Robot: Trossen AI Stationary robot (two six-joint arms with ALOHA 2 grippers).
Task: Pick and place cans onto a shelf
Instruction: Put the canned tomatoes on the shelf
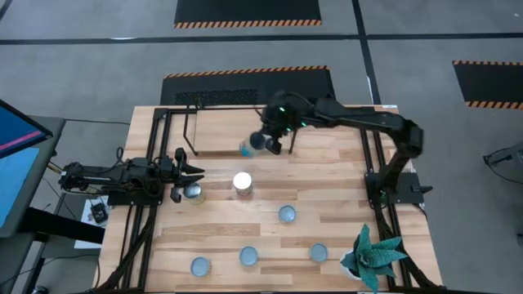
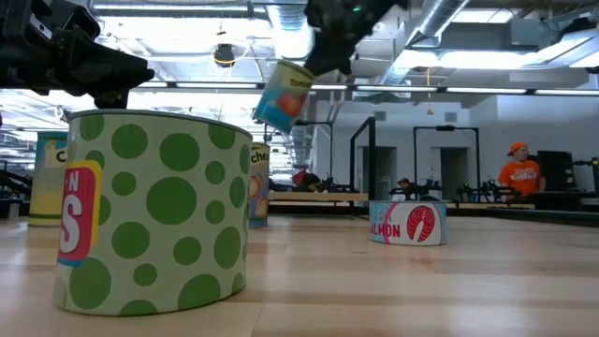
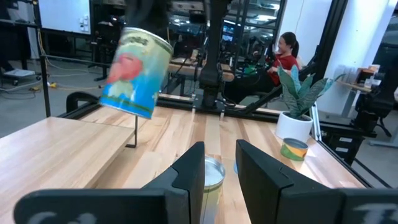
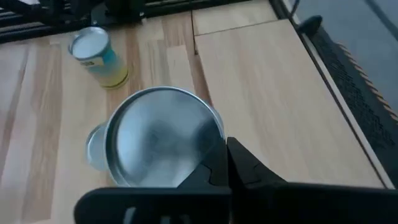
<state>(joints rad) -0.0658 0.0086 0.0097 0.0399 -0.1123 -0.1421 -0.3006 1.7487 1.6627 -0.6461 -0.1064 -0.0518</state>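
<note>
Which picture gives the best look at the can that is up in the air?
The left wrist view: the lifted can shows its whole side label, tilted. The low view shows it smaller. The right wrist view shows its silvery end. The high view shows part of it beside the right gripper.

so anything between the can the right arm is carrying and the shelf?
Nothing visible. The right hand holds the can tilted in the air, by the front edge of the shelf. The board beside it is bare in the high view, and the other cans sit on the table in front of the shelf.
</note>
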